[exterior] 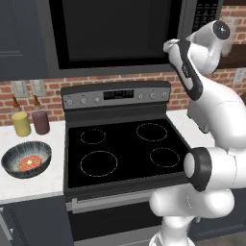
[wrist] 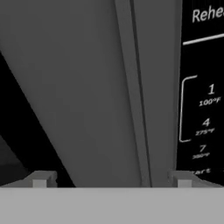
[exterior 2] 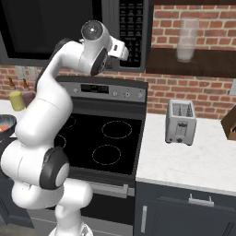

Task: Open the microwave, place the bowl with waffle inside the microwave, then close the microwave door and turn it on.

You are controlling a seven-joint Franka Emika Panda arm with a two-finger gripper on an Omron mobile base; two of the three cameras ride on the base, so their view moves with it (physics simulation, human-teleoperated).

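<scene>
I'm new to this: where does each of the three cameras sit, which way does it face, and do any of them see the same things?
Left base view: behind the arm's left, facing the stove, the closed microwave door, and the bowl holding the waffle; the white arm rises at right.
Right base view: behind the arm's right, facing the toaster and counter; the arm rises at left.
Hand view: on the hand, close against the microwave's grey door edge and keypad; the open gripper has two fingertips at the bottom.
Shared: both base views show stove, microwave, arm.

Microwave [exterior: 115, 33] shut above the stove — grey-blue bowl [exterior: 26, 159] holds waffle [exterior: 30, 163] on left counter
</scene>
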